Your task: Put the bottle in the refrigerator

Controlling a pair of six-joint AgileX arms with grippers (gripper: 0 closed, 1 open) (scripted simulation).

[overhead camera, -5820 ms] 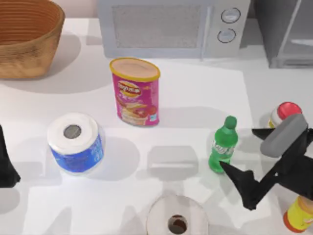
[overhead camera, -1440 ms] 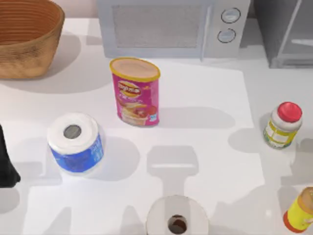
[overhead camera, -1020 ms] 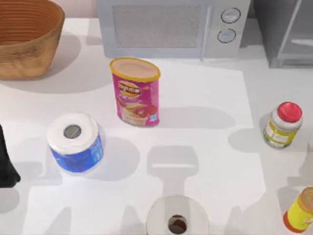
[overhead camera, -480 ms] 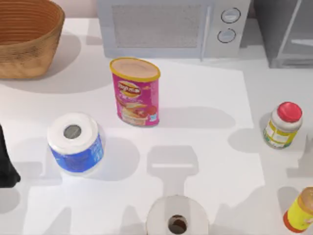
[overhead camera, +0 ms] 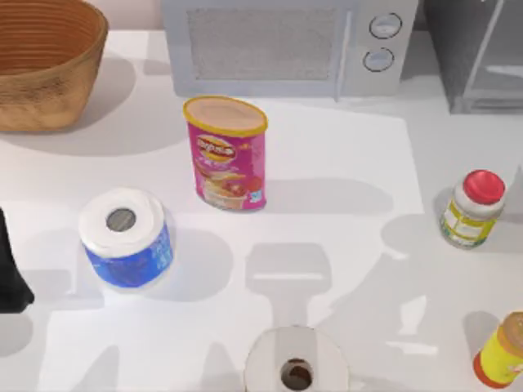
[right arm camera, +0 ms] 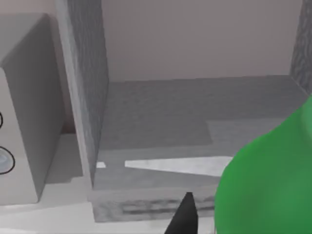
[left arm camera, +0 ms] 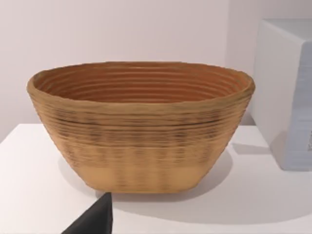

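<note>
A: White tabletop (overhead camera: pixel 343 163), seen from above, with clutter all round. What stands on it?

B: A microwave (overhead camera: pixel 290 45) at twelve o'clock, a wicker basket (overhead camera: pixel 45 61) at ten, a pink chip can (overhead camera: pixel 227 153) near the middle, a blue-wrapped paper roll (overhead camera: pixel 124 237) at eight, another roll (overhead camera: pixel 296 367) at six, a white jar with a red lid (overhead camera: pixel 472 208) at three and a yellow-orange container (overhead camera: pixel 502 351) at four.

A: And the refrigerator?

B: At one o'clock, the refrigerator (overhead camera: pixel 478 53) sits in the far corner beside the microwave. From the right wrist its cavity (right arm camera: pixel 195 122) is open and faces the camera, with a bare grey floor.

A: Where is the bottle?

B: The bottle (right arm camera: pixel 268 180) bulks green and very close at the right wrist camera, in front of the cavity and not yet inside. I judge the right gripper to be carrying it, though I cannot tell how its fingers stand; one dark fingertip (right arm camera: pixel 183 217) shows beside the bottle.

A: The left arm?

B: Parked at nine o'clock, the left gripper (overhead camera: pixel 10 273) faces the basket; its grip cannot be told.

A: So, progress?

B: Pickup and carry look done. Entering the cavity, setting down and letting go remain.
</note>
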